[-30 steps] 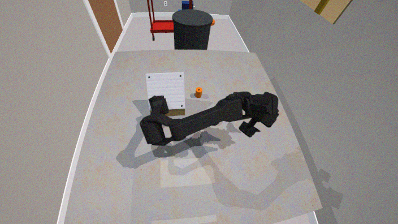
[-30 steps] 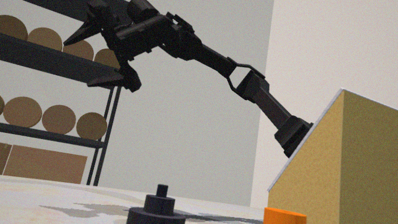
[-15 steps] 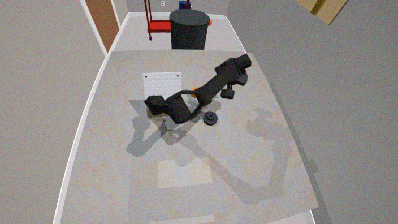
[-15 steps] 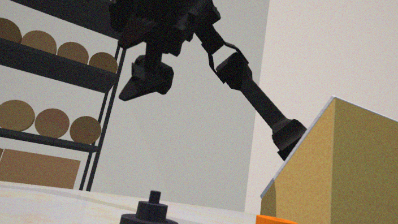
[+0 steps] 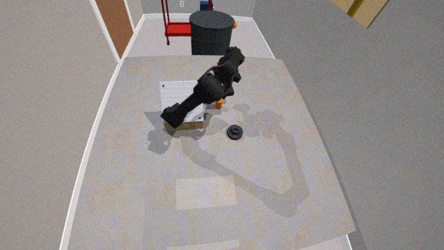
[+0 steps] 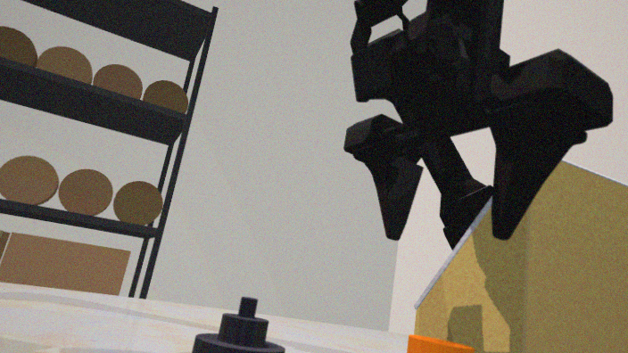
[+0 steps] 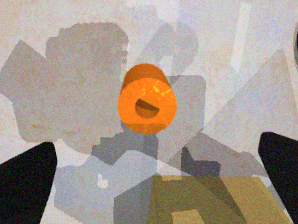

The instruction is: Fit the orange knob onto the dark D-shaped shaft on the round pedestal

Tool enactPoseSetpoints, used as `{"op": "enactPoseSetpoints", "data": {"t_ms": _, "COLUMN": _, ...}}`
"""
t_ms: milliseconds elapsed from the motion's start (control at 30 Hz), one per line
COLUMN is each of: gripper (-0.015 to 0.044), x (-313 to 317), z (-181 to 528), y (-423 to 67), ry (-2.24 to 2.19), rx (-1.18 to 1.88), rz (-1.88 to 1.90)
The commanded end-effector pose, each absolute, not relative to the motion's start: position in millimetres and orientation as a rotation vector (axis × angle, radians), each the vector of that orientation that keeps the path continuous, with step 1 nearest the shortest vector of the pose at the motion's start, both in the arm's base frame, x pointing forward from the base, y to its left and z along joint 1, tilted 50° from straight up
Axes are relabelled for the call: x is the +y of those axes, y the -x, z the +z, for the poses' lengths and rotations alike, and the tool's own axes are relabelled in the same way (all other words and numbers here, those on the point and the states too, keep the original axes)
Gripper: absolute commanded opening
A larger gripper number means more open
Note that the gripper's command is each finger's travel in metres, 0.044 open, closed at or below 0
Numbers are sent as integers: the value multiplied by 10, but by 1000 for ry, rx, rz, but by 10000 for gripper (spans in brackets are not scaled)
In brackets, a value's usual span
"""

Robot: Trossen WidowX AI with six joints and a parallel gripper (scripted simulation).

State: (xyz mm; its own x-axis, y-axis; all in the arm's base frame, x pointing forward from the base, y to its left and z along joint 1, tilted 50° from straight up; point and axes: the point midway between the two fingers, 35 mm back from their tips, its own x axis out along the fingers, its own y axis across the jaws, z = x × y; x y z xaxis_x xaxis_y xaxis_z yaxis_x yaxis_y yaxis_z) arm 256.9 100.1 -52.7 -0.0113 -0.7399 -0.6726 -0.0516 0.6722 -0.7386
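The orange knob (image 5: 219, 103) (image 6: 439, 345) (image 7: 147, 99) stands upright on the table, its D-shaped hole facing up in the wrist view. In the top view the arm partly covers it. The dark round pedestal (image 5: 234, 132) (image 6: 238, 336) with its short shaft (image 6: 248, 307) stands apart from the knob, nearer the table's middle. My gripper (image 6: 450, 232) (image 7: 160, 148) is open and empty. It hangs well above the knob, with the fingers spread to either side of it in the wrist view.
The arm's base sits on an olive box (image 5: 186, 126) (image 6: 557, 276) (image 7: 213, 216) with a white top plate (image 5: 175, 91), right beside the knob. A dark bin (image 5: 210, 31) and a red cart (image 5: 176, 29) stand behind the table. A shelf rack (image 6: 134, 111) stands off to one side.
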Motion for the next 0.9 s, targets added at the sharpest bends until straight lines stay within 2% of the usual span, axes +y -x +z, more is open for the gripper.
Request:
{"op": "enactPoseSetpoints", "data": {"t_ms": 0, "gripper": 440, "x": 997, "z": -539, "y": -2514, "ry": 698, "rx": 1519, "rz": -638}}
{"op": "enactPoseSetpoints", "data": {"t_ms": 167, "gripper": 440, "x": 735, "z": -774, "y": -2502, "ry": 698, "rx": 1518, "rz": -639}}
{"op": "enactPoseSetpoints", "data": {"t_ms": 867, "gripper": 440, "x": 506, "z": -1002, "y": -2504, "ry": 698, "rx": 1518, "rz": -639}}
